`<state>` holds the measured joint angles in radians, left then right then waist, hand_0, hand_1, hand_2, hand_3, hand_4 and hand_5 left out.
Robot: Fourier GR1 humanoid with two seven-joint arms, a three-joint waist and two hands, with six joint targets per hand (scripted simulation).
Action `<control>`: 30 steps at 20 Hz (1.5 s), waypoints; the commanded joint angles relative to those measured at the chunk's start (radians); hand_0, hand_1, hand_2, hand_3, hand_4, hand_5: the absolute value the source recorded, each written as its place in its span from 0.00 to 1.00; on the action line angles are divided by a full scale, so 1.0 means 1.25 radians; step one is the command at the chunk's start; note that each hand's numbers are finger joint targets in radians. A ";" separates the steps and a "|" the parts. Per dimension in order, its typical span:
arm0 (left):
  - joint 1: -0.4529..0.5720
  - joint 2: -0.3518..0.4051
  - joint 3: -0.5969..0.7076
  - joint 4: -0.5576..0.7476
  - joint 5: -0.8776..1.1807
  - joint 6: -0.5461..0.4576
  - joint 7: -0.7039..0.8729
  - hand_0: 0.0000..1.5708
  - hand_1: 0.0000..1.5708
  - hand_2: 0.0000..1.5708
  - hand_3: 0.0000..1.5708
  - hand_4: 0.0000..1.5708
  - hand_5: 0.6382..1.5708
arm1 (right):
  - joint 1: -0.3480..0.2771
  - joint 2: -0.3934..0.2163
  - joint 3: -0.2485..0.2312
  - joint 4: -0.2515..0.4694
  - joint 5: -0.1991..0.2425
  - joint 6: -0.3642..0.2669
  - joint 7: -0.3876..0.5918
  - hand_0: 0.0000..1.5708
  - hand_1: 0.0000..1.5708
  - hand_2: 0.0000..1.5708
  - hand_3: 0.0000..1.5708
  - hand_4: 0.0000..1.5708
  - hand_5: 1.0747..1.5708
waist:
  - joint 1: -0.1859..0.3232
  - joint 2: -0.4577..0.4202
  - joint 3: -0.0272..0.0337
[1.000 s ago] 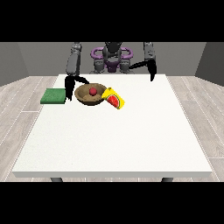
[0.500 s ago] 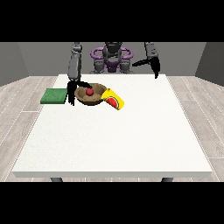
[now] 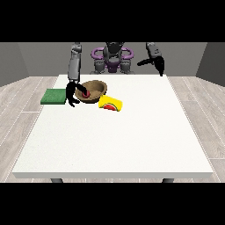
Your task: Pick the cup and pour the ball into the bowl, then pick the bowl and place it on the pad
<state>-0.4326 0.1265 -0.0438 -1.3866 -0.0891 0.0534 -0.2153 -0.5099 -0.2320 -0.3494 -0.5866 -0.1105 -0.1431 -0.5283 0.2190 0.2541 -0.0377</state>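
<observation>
Gripping the bowl (image 3: 93,90) rim, hand at the view's left (image 3: 71,94), ball (image 3: 86,93) inside

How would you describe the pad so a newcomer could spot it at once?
Look at the white table, far corner at the view's left. The pad lies flat there, just left of the brown bowl. It is the only green, flat square; the bowl is round, and the cup yellow.

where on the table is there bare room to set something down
The near half of the table, from the yellow cup to the front edge, is bare, as is the right side. The far left corner is crowded: green pad, bowl, hand.
</observation>
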 commanded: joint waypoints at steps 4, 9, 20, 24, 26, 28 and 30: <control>-0.023 0.001 -0.001 0.021 0.013 -0.025 0.015 0.00 0.00 0.00 0.00 0.49 0.93 | 0.031 -0.013 0.080 0.058 0.142 -0.230 0.157 1.00 1.00 1.00 0.89 0.58 0.99 | 0.042 0.000 0.0265; 0.056 -0.003 0.017 0.106 0.035 -0.044 -0.001 0.00 0.00 0.00 0.00 0.61 0.84 | -0.028 -0.026 0.139 0.034 0.186 -0.243 0.398 1.00 1.00 1.00 0.60 0.55 0.99 | -0.003 -0.163 0.0267; 0.139 0.070 0.134 0.199 0.073 -0.054 -0.052 0.00 0.00 0.00 0.00 0.64 0.83 | -0.084 -0.116 0.156 -0.079 0.165 -0.067 0.615 1.00 1.00 1.00 0.48 0.50 1.00 | -0.160 -0.256 0.0299; 0.144 0.059 0.145 0.215 0.068 -0.042 -0.076 0.00 0.00 0.00 0.00 0.65 0.85 | -0.035 -0.087 0.165 -0.156 0.175 -0.091 0.613 1.00 1.00 1.00 0.48 0.50 1.00 | -0.166 -0.232 0.0300; 0.108 0.067 0.146 0.186 0.084 -0.063 -0.052 0.00 0.00 0.00 0.00 0.67 0.85 | -0.028 -0.125 0.133 -0.130 0.161 -0.073 0.577 1.00 1.00 1.00 0.48 0.50 1.00 | -0.150 -0.201 0.0303; 0.120 0.087 0.162 0.191 0.105 -0.102 -0.097 0.00 0.00 0.00 0.00 0.74 0.88 | -0.042 -0.181 0.110 -0.120 0.151 -0.031 0.559 1.00 1.00 1.00 0.43 0.50 1.00 | -0.134 -0.169 0.0302; 0.067 0.109 0.170 0.130 0.121 -0.105 -0.042 0.00 0.00 0.00 0.00 0.80 0.93 | -0.010 -0.227 0.080 -0.072 0.148 -0.025 0.469 1.00 1.00 1.00 0.14 0.56 1.00 | -0.106 -0.131 0.0309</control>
<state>-0.3079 0.2252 0.1483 -1.1611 0.0261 -0.0361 -0.2954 -0.5636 -0.4469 -0.1991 -0.7169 0.0870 -0.1926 0.1618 0.0467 0.0331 -0.0002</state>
